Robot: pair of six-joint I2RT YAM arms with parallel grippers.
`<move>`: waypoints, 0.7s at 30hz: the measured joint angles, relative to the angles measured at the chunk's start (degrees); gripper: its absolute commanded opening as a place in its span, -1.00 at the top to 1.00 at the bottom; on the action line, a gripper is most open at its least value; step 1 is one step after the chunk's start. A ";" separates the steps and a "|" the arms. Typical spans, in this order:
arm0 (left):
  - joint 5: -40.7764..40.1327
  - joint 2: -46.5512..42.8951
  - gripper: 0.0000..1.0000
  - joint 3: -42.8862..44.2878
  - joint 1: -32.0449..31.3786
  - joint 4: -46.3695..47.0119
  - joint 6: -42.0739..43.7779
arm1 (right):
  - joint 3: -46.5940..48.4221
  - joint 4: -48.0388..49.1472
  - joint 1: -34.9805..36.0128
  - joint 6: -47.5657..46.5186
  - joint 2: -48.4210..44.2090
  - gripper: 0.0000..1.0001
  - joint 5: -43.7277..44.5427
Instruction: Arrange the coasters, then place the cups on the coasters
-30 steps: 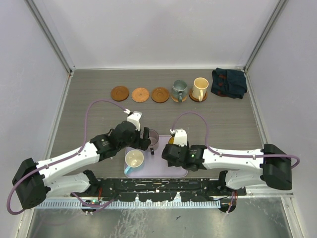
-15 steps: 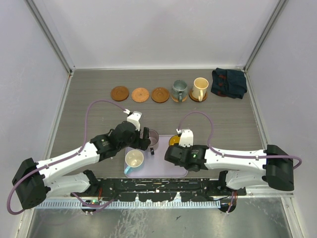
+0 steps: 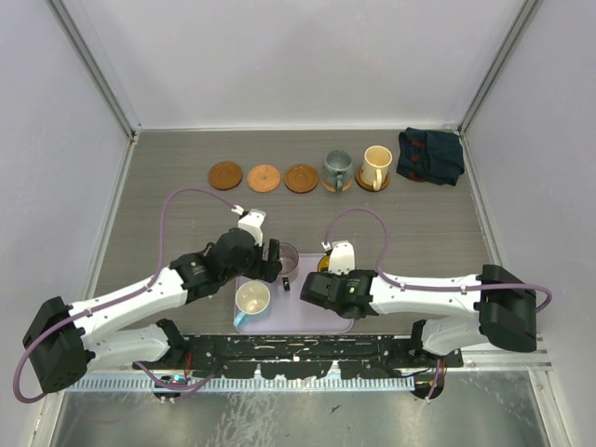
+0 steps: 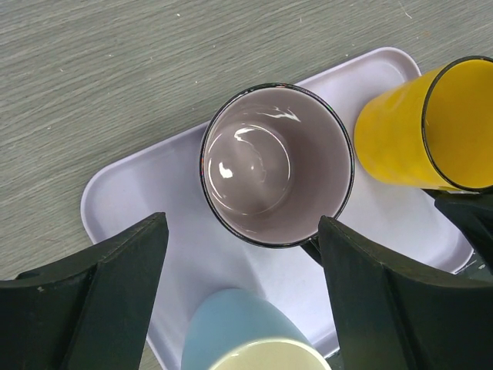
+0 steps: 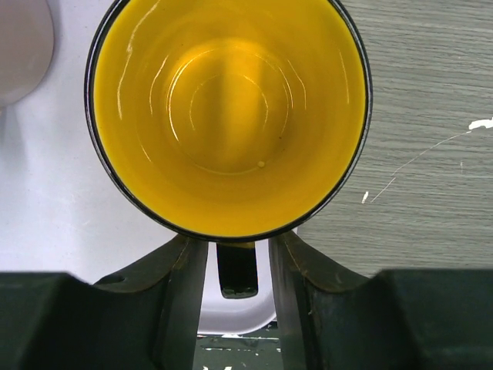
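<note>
Three bare coasters [image 3: 264, 178] lie in a row at the back. To their right, two more carry the grey-teal cup [image 3: 336, 169] and the cream cup [image 3: 376, 167]. On the lavender tray [image 3: 312, 321] stand the purple-grey cup [image 3: 289, 257] [image 4: 276, 162], the light-blue cup [image 3: 252, 300] [image 4: 250, 335] and the yellow cup [image 3: 322, 264] [image 5: 227, 116]. My left gripper [image 3: 279, 268] [image 4: 243, 227] hangs open just over the purple-grey cup's near rim, with the light-blue cup close by. My right gripper [image 3: 323, 277] [image 5: 237, 254] is closing round the yellow cup's handle [image 5: 236, 270].
A dark blue cloth [image 3: 430, 155] lies at the back right. The tray [image 4: 131, 200] sits at the near edge between the two arm bases. White side walls close in the table on the left, right and back.
The right gripper's jaws have narrowed round the yellow cup's handle, and that arm has shifted slightly sideways. The left arm and its open gripper have not moved.
</note>
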 measured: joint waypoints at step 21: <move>-1.03 0.00 -0.60 -0.76 0.00 0.04 0.02 | -0.39 2.10 0.07 0.15 1.86 0.98 2.10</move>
